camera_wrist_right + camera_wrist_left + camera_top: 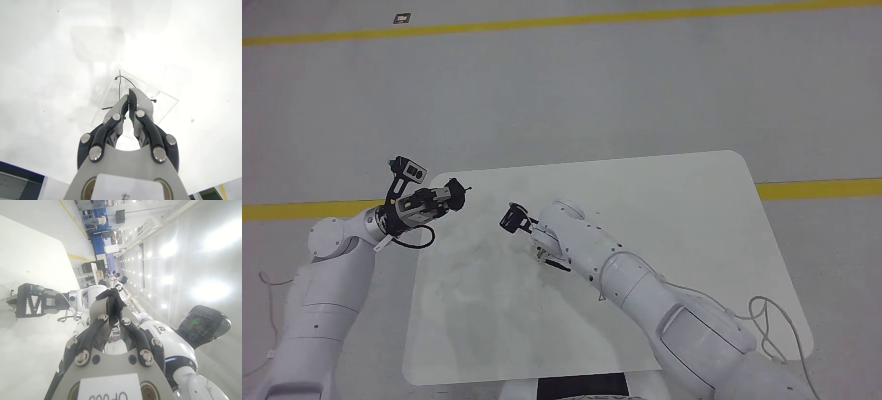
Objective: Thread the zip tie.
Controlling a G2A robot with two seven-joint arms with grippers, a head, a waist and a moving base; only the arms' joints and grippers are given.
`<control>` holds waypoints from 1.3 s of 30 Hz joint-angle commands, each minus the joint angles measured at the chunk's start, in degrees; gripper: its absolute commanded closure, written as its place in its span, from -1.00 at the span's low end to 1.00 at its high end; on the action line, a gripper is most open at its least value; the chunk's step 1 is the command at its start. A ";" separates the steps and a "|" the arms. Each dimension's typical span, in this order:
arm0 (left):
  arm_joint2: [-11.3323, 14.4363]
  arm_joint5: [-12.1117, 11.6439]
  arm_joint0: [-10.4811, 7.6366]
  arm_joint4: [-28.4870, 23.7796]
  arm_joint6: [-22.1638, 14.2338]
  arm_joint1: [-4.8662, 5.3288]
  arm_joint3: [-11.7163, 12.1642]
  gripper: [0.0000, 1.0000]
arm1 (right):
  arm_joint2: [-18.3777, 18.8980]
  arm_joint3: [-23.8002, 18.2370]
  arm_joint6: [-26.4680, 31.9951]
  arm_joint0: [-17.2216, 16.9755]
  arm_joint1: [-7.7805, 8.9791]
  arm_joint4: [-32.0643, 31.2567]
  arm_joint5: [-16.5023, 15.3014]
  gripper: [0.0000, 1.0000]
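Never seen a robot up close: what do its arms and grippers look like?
The left arm and right arm are glossy white rounded shells. The left gripper and right gripper have grey metal plates, black links with silver rivets, and black ribbed pads.

You have a white tabletop (672, 230) with rounded corners standing on a grey floor (642, 90). A clear square plate (164, 106) lies flat on the tabletop. One yellow floor line (542, 22) runs well beyond the tabletop, a small dark square marker (402, 18) near it. Another yellow line (822, 188) shows at both sides of the tabletop.
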 commanded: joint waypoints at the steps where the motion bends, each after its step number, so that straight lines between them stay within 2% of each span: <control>1: 0.00 0.00 0.00 0.00 0.00 0.00 0.00 1.00 | 0.14 -0.40 0.31 -0.18 0.08 -0.08 0.00 0.90; 8: 0.00 0.00 0.00 0.00 0.00 0.00 0.00 1.00 | 0.43 -1.90 0.80 -0.98 0.32 1.03 -3.40 0.82; 14: 0.00 0.00 0.00 0.00 0.00 0.00 0.00 1.00 | 0.56 -1.82 2.00 -0.88 0.36 2.30 -5.91 0.64; 24: 0.00 0.00 0.00 0.00 0.00 0.00 0.00 1.00 | -0.11 -0.56 1.45 -0.57 0.02 2.80 -6.56 0.64; 30: 0.00 0.00 0.00 0.00 0.00 0.00 0.00 1.00 | -0.77 1.37 0.80 0.21 -0.47 3.21 -6.92 0.60; 39: 0.00 0.00 0.00 0.00 0.00 0.00 0.00 1.00 | -2.42 4.78 -0.95 1.32 -1.42 2.40 -6.60 0.68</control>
